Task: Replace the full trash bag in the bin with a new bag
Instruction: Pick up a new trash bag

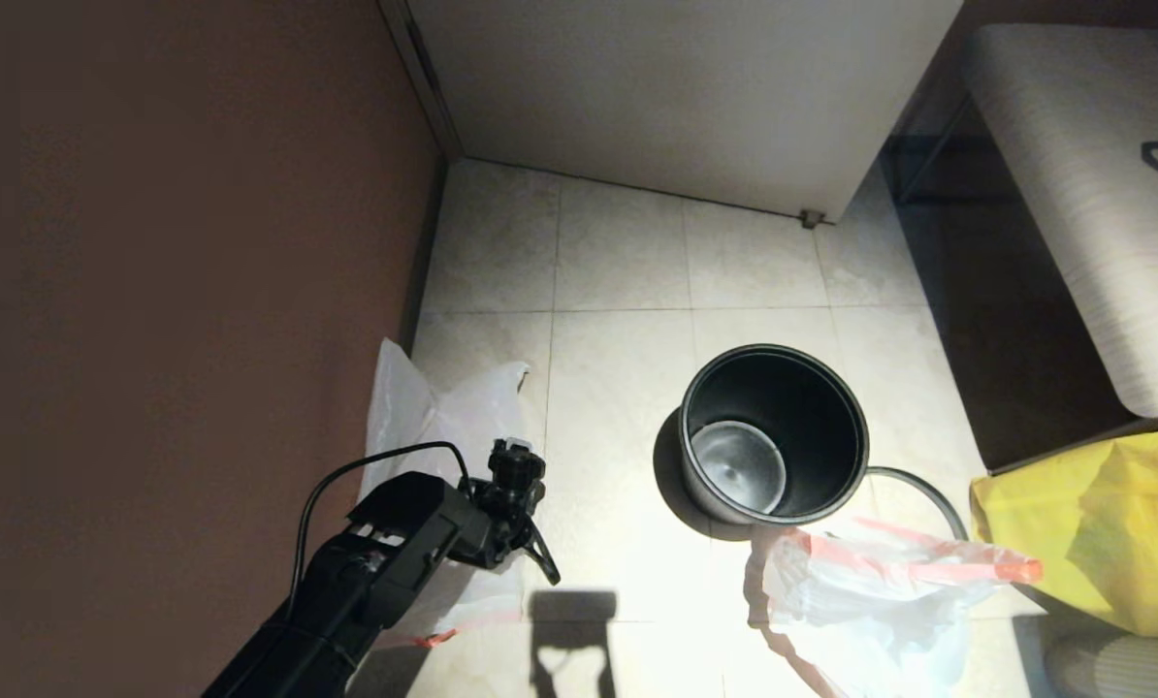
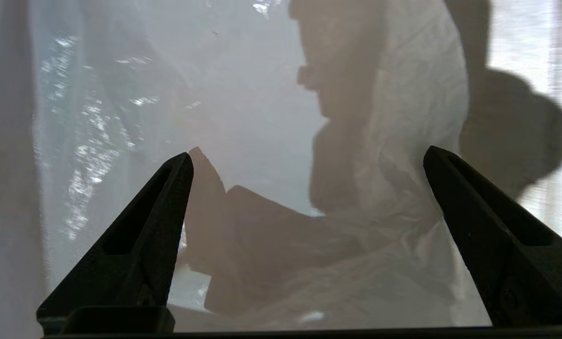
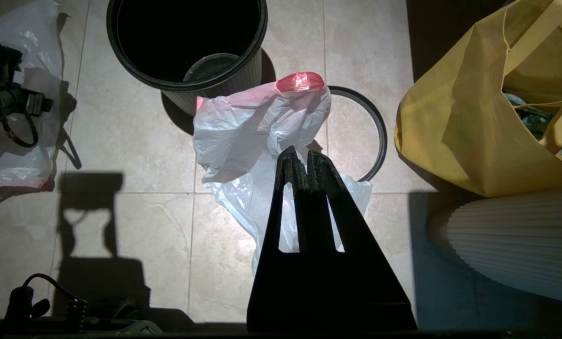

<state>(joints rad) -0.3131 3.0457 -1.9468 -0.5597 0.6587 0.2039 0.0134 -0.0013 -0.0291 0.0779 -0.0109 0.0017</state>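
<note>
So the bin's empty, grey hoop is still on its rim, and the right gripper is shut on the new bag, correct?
Not the hoop. The grey hoop lies on the floor beside the bin, as the right wrist view shows. The bin is empty, and the right gripper is shut on the new bag.

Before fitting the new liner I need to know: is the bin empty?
Empty. The bin stands upright with its bare, glossy bottom visible; no bag lines it, and its hoop lies on the floor beside it.

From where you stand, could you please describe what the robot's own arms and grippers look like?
The left arm is matte black and boxy, with a thin black cable looping over it and a small pale tag near the wrist. The left gripper has two black, wedge-shaped fingers tapering to points. The right gripper has the same black tapered fingers with slotted cut-outs. No sleeves or markings are visible.
</note>
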